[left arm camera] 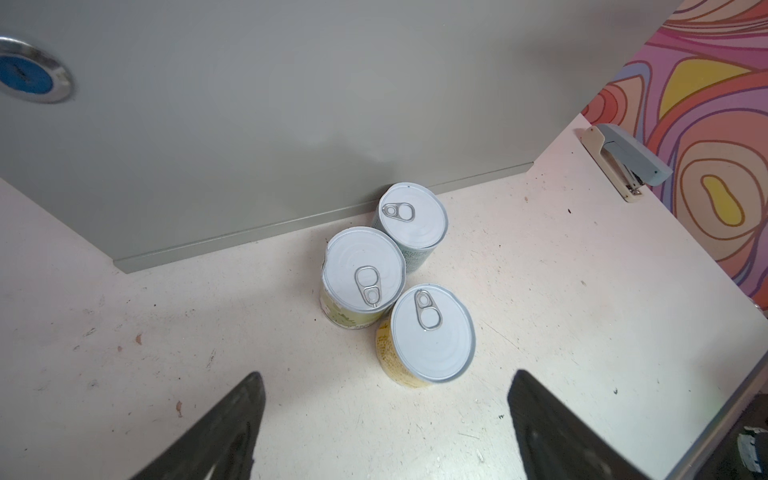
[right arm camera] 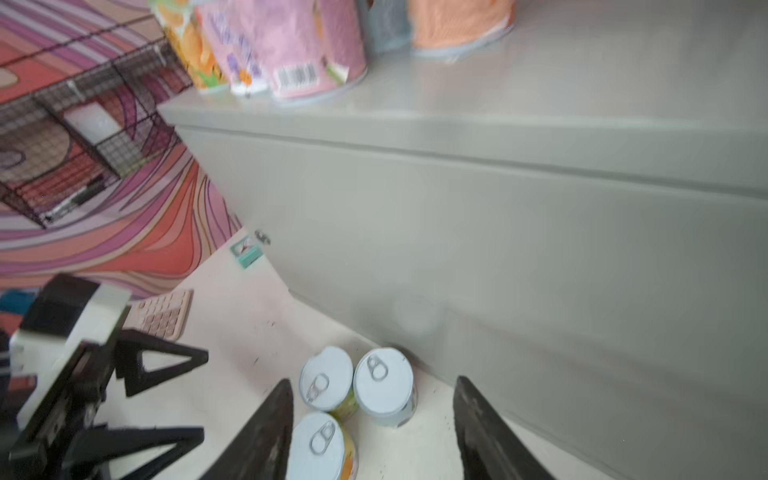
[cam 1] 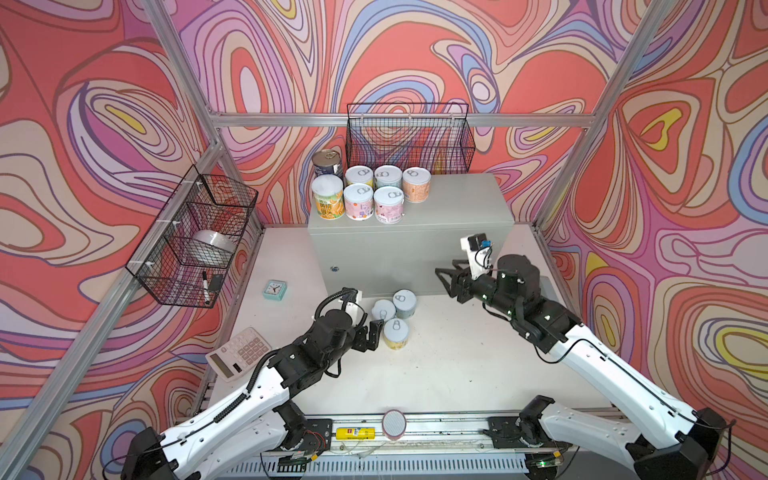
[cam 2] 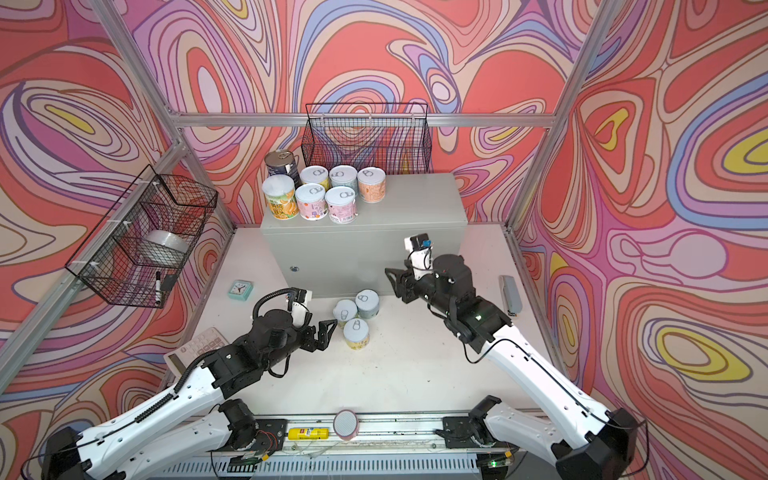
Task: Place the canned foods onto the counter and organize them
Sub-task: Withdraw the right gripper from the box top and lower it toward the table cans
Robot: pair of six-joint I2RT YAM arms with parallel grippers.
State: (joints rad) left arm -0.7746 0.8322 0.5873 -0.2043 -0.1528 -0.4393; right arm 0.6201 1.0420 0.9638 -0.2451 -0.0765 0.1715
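Note:
Several canned foods stand grouped at the left of the counter (cam 1: 457,208) top, among them a tall yellow-orange tin (cam 1: 328,197) and a dark blue one (cam 1: 327,163). Three short white-lidded cans stand on the table against the counter's front: a grey-blue one (cam 1: 404,303), a green-yellow one (cam 1: 383,309) and a yellow one (cam 1: 395,333). My left gripper (cam 1: 372,334) is open, well above the table, short of the yellow can (left arm camera: 428,332), touching nothing. My right gripper (cam 1: 444,282) hangs open and empty in front of the counter's front face, above and to the right of the three cans (right arm camera: 382,386).
A calculator (cam 1: 239,353) and a small teal clock (cam 1: 274,289) lie left of the cans, a stapler (cam 2: 510,295) by the right wall. A yellow tube (cam 1: 355,433) and a pink-rimmed disc (cam 1: 394,423) sit on the front rail. Wire baskets (cam 1: 409,137) (cam 1: 195,237) hang on the walls.

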